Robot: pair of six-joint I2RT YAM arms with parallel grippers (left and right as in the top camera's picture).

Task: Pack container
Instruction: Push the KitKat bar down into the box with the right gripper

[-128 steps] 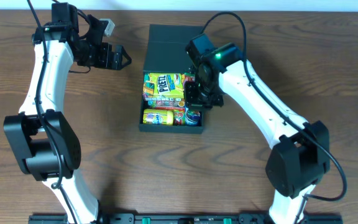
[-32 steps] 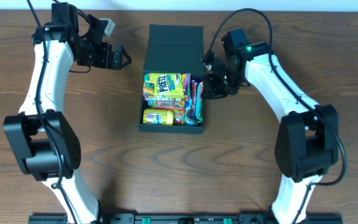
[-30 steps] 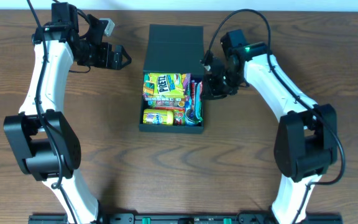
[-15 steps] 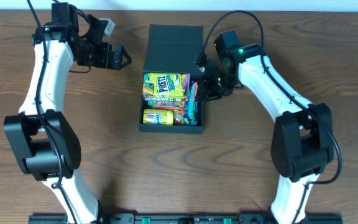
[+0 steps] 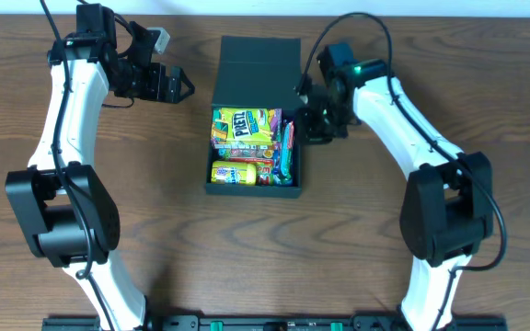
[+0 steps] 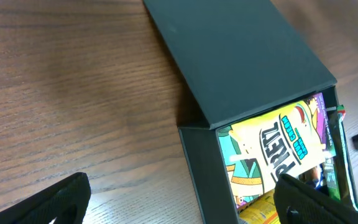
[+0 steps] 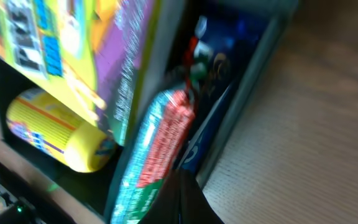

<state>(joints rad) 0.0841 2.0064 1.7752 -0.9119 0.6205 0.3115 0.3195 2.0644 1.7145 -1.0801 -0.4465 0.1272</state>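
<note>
Overhead: wood-grain tabletop (image 5: 155,230), container (image 5: 260,57) open; left end effector (image 5: 184,87) spread wide, empty; right end effector (image 5: 311,129) pinched together at container's right wall.

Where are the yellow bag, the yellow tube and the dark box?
yellow bag (image 5: 242,127): overhead view, middle of its printed front.
yellow tube (image 5: 231,173): overhead view, middle of its side.
dark box (image 5: 260,55): overhead view, its open flap lid.

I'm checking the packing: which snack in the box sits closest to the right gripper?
The teal-and-red packet, standing on edge along the container's right wall beside the right gripper; the yellow bag and yellow tube lie farther left.
</note>
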